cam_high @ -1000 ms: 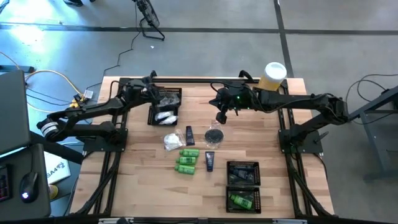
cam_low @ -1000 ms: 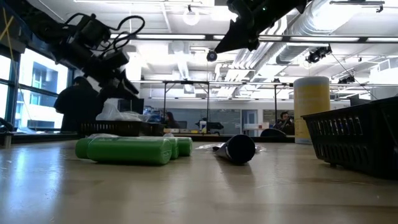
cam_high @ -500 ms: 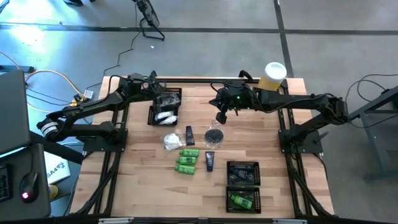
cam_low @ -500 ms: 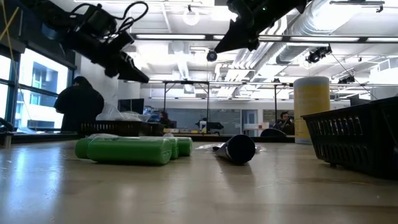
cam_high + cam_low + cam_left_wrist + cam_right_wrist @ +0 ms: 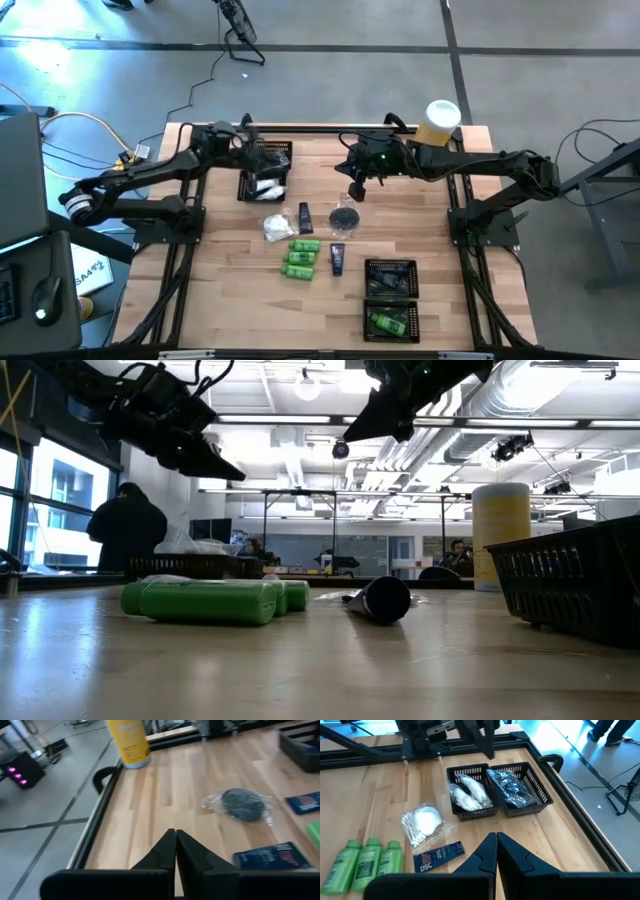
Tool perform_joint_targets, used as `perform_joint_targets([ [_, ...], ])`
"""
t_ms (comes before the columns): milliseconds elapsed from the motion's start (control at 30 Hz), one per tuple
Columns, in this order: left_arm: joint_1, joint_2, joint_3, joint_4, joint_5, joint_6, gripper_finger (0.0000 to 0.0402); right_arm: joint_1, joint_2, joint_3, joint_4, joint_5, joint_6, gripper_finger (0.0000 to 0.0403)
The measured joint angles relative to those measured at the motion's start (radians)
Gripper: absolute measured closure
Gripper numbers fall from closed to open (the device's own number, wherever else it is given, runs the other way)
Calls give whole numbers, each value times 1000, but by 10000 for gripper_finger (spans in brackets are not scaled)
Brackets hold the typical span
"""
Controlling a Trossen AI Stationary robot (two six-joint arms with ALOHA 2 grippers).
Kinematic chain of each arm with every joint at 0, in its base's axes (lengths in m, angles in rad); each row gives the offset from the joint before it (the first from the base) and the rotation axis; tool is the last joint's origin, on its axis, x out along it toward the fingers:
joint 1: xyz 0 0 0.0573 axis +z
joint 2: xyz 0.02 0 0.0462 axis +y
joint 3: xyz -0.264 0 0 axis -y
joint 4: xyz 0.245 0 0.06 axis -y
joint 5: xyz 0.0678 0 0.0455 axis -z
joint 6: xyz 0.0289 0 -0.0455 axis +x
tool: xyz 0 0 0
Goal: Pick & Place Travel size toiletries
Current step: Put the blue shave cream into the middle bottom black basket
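Observation:
Three green bottles (image 5: 300, 258) lie side by side on the table's middle, next to a white packet (image 5: 277, 227), two dark blue tubes (image 5: 305, 217) (image 5: 337, 259) and a round dark case (image 5: 344, 215) in clear wrap. My left gripper (image 5: 258, 152) hangs shut and empty above the far-left mesh tray (image 5: 243, 186), which holds white packets (image 5: 470, 795) and a silvery packet (image 5: 512, 785). My right gripper (image 5: 357, 190) hangs shut and empty just beyond the round case, well above the table (image 5: 350, 438).
A tall yellow cylinder (image 5: 440, 122) with a white lid stands at the far right corner. Two black mesh trays (image 5: 390, 295) sit near the front right, one with a green bottle (image 5: 388, 322). Bare wood lies at the near left. A person (image 5: 125, 530) stands beyond the table.
My left gripper has risen over the far-left tray, moved a little toward the table's right, and shut its fingers on nothing. My right arm has kept still.

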Motion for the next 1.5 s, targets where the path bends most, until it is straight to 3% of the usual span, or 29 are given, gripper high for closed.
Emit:
perform_joint_targets([
  [600, -283, 0, 0, 7, -143, 34, 397, 0, 0, 0, 0, 0, 57, 401],
  [1500, -294, 0, 0, 6, -155, 60, 397, 8, 0, 0, 0, 0, 53, 401],
])
